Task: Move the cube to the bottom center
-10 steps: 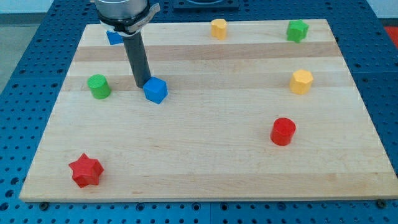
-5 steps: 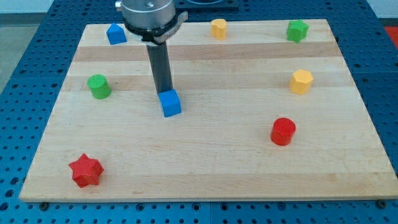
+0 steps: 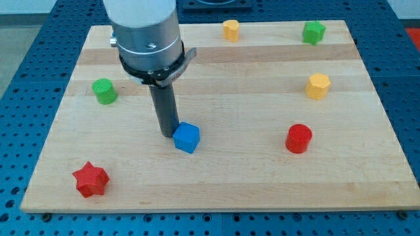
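The blue cube [image 3: 187,137] lies on the wooden board [image 3: 216,177], left of the view's middle and a little below it. My tip [image 3: 169,134] stands right against the cube's left side, touching it or very nearly so. The dark rod rises from the tip to the grey arm body, which covers the board's upper left.
A green cylinder [image 3: 104,90] sits at the view's left, a red star [image 3: 90,179] at the bottom left, a red cylinder [image 3: 298,138] at the right, a yellow hexagonal block [image 3: 317,86] above it, a yellow block [image 3: 230,29] and a green block [image 3: 314,31] along the top.
My tip has moved down and to the view's right, pushing the blue cube the same way. The arm body now hides the other blue block at the top left.
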Robot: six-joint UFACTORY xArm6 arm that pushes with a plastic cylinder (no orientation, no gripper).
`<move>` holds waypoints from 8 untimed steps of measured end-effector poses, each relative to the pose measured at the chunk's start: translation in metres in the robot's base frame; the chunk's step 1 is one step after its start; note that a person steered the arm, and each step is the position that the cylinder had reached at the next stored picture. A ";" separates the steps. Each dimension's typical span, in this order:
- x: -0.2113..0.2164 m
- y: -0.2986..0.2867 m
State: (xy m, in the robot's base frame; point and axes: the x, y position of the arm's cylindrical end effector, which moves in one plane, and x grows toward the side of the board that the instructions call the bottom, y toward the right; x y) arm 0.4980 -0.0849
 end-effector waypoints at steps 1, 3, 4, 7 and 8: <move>0.006 0.002; 0.006 0.017; 0.006 0.035; -0.022 0.054; -0.022 0.056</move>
State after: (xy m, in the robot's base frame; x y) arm 0.4758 -0.0294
